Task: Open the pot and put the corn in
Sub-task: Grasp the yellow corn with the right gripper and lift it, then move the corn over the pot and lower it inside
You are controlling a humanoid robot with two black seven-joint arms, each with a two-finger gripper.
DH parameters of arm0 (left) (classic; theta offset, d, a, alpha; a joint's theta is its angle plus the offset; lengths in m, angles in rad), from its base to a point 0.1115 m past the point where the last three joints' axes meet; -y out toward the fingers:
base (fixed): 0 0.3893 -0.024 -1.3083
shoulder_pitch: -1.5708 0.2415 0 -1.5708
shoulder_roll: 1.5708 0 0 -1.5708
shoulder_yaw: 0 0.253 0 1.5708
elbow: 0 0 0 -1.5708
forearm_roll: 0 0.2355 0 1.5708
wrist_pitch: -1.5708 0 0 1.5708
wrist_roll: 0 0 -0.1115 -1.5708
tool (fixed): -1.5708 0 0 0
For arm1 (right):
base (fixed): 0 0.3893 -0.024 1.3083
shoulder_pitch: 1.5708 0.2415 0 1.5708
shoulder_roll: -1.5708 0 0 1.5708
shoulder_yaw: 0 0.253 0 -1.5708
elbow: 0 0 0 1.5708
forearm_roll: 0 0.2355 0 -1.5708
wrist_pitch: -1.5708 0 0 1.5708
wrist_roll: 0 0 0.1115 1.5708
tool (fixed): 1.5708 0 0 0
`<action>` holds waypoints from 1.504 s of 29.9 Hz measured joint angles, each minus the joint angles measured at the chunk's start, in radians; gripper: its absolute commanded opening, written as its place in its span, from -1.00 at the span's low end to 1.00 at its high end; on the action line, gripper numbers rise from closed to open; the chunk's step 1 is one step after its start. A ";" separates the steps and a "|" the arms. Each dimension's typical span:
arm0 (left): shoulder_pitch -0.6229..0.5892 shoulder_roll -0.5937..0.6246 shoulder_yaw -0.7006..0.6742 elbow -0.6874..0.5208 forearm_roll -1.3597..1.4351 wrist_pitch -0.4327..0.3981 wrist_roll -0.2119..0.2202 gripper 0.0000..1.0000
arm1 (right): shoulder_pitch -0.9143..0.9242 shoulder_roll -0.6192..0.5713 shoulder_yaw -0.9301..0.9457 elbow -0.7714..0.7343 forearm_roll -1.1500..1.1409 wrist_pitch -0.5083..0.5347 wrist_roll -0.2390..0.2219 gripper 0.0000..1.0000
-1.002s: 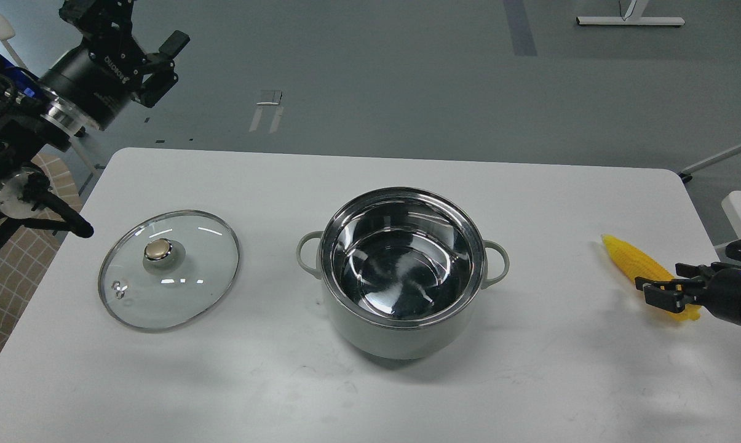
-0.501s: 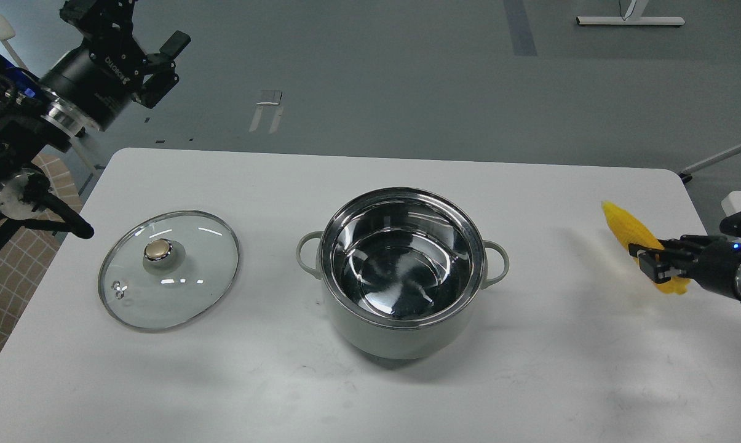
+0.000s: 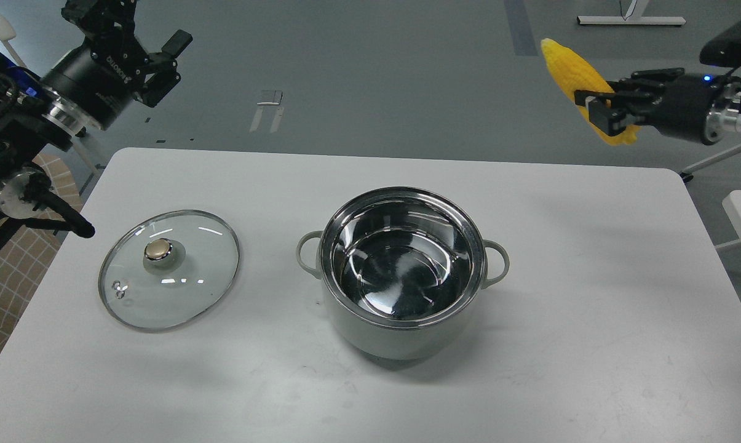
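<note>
The pale grey-green pot [image 3: 402,326] stands open in the middle of the white table, its shiny steel inside empty. My right gripper [image 3: 601,107] is shut on the yellow corn [image 3: 576,67] and holds it high in the air, up and to the right of the pot, with the corn's tip pointing up-left. My left gripper [image 3: 167,61] is open and empty, raised beyond the table's far left corner, well above the glass lid [image 3: 169,269].
The glass lid with its gold knob lies flat on the table left of the pot. The white table [image 3: 591,344] has its edge near the right side of the view. A white stand foot [image 3: 630,21] sits on the floor far back.
My right gripper has lifted the corn off the table at the right edge and carried it far upward. The left arm has barely moved.
</note>
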 measured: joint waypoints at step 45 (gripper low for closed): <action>-0.006 -0.021 0.000 0.000 0.000 0.003 0.000 0.88 | 0.103 0.371 -0.404 0.171 0.122 0.162 0.000 -0.58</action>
